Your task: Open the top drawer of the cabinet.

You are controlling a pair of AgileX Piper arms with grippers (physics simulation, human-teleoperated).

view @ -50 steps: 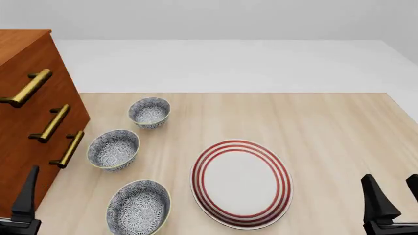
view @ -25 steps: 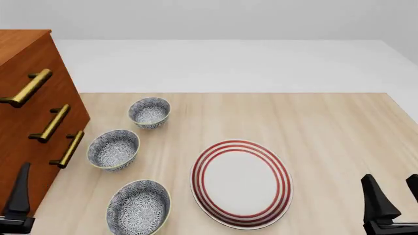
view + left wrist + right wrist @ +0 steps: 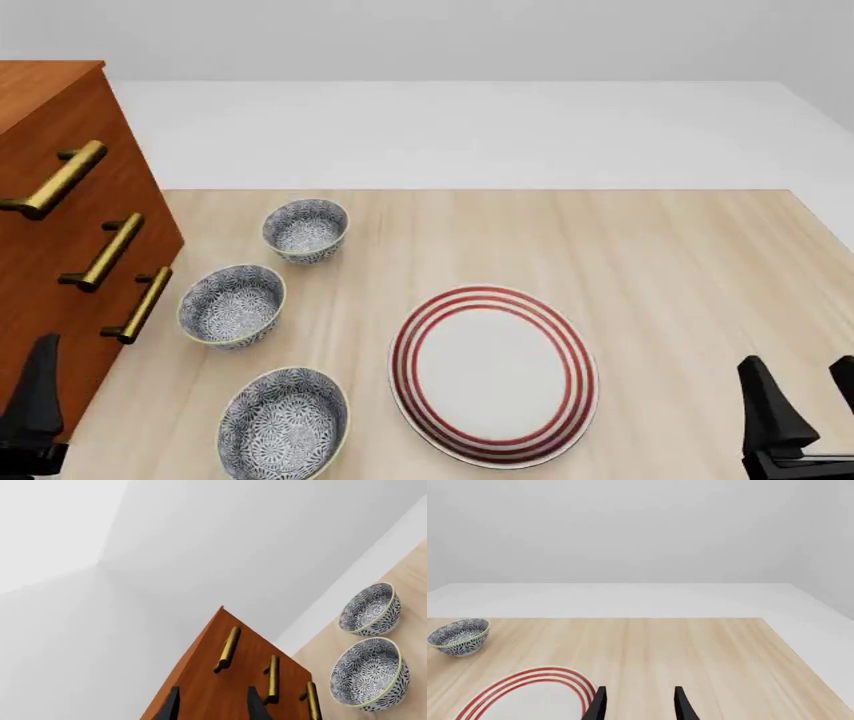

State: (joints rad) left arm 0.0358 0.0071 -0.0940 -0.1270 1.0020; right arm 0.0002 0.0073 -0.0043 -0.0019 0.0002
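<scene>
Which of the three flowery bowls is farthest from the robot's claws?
The bowl at the back, nearest the wall. It heads the row; the middle bowl and the front bowl sit closer to the left gripper.

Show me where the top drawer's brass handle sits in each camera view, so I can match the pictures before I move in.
Front view: the top drawer's brass handle is at the far left, uppermost of three on the cabinet.
Left wrist view: it is the bar nearest the cabinet's top corner, beyond the open left gripper.
Right wrist view: not in it.
Shared landmark: the patterned bowls beside the cabinet.
</scene>
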